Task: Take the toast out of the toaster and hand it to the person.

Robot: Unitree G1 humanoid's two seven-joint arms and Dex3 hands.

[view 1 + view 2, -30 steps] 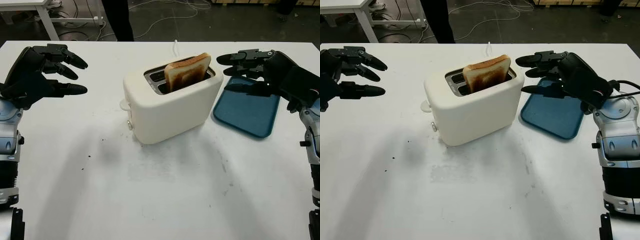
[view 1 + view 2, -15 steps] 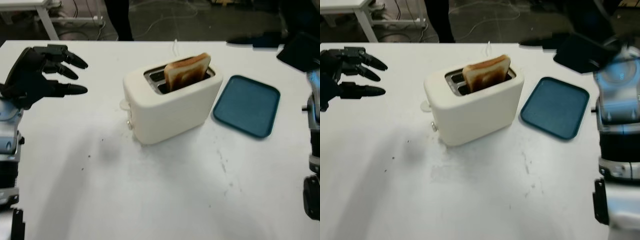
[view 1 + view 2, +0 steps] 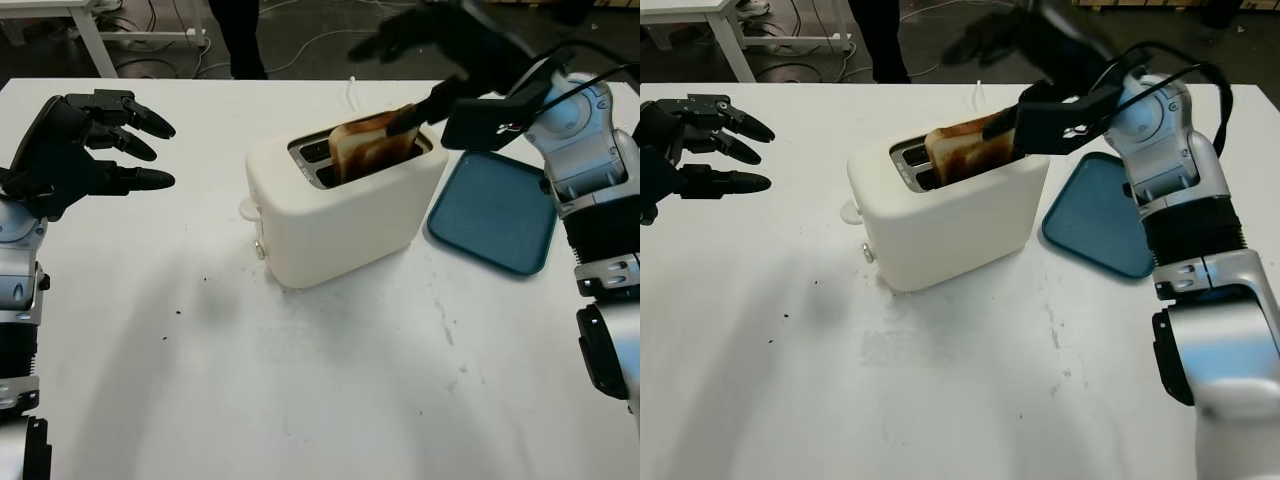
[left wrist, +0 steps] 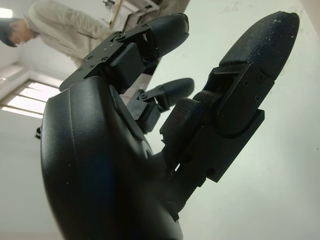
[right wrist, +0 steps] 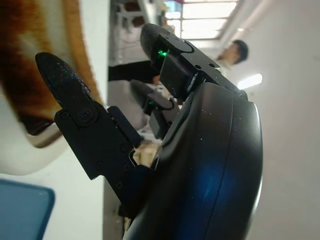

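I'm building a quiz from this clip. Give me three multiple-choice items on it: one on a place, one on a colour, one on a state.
1. Where is the toast?
A. on the tray
B. in the toaster
C. on the table

2. What colour is the tray?
A. blue
B. red
C. white

3. The left robot hand is:
A. holding toast
B. open
C. on the toaster

Answers: 1 B, the slice stands in a slot of the toaster. 2 A, it is dark blue. 3 B, it holds nothing, out to the toaster's left.

A lab: white table point(image 3: 330, 380), loose floor cables point(image 3: 330, 35), standing person point(image 4: 55, 25).
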